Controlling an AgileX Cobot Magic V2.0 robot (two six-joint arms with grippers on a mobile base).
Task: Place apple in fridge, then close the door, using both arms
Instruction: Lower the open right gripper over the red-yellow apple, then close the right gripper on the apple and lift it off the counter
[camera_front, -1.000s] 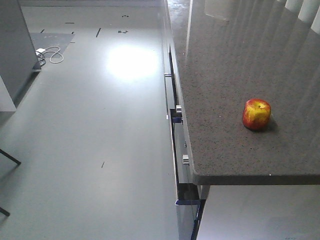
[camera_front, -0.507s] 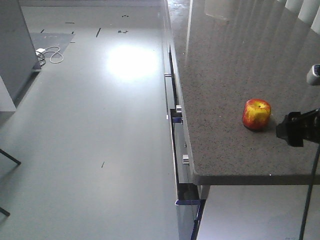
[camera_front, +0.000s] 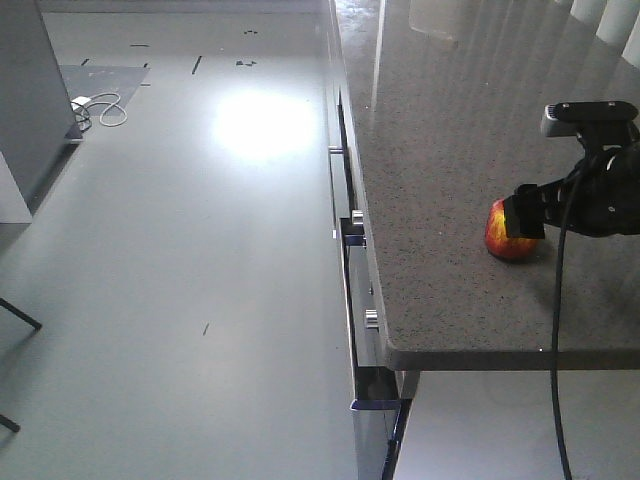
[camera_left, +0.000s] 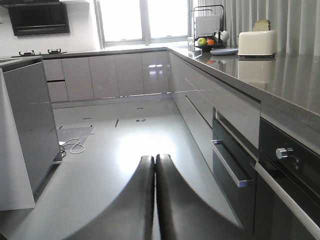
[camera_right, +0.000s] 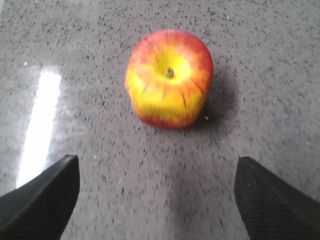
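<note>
The black angular right gripper (camera_right: 155, 162) has its two fingers spread wide, pointing steeply down, its black arm (camera_front: 600, 205) coming in from the right. The black left gripper (camera_left: 154, 160) points forward, fingers pressed together.

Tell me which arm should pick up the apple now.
Right. The right arm hangs over the counter, jaws open, apple just ahead of them. The left arm has its jaws shut, out over the floor.

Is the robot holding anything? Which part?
No, nothing is held. The right gripper is open with the apple on the counter ahead, untouched; the left gripper is shut, empty.
</note>
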